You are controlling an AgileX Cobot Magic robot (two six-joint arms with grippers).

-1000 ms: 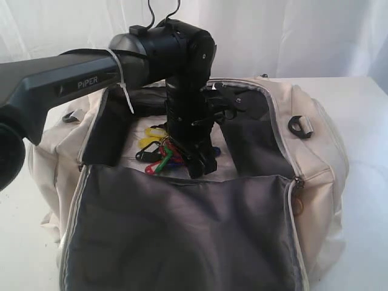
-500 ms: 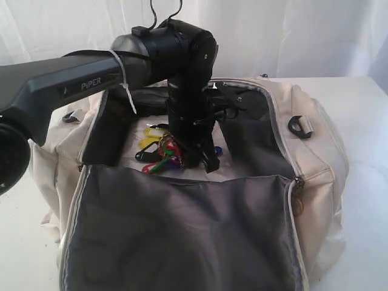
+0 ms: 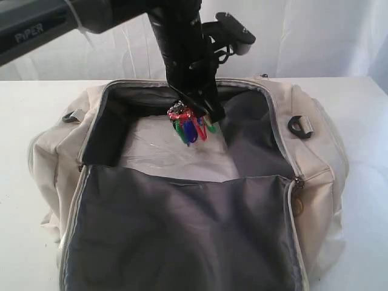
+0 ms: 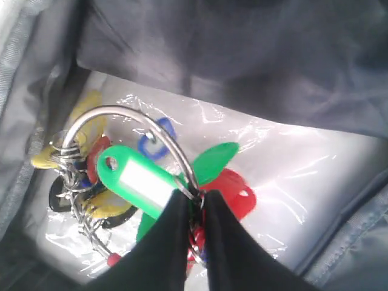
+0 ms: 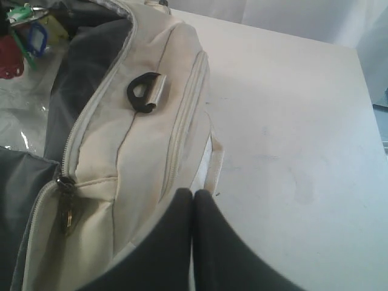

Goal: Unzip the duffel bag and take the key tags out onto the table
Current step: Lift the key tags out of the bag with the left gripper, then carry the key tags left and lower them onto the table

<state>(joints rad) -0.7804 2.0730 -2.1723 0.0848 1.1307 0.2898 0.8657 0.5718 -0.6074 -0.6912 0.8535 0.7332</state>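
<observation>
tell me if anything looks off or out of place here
Nothing spilled or damaged. The only unusual sight: the key tags dangle in a bunch from the left claw, pinched by their big metal ring above the open duffel bag, not yet on the table. The clear plastic sheet on the bag's floor is crinkled.

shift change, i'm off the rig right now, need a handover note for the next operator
Left gripper: shut on the metal ring of the key tags, which hang over the open duffel bag.
Right gripper: shut, empty, by the bag's end over the table.
Done: bag unzipped, tags gripped.
To do: carry the tags clear of the bag and set them on the table.
</observation>
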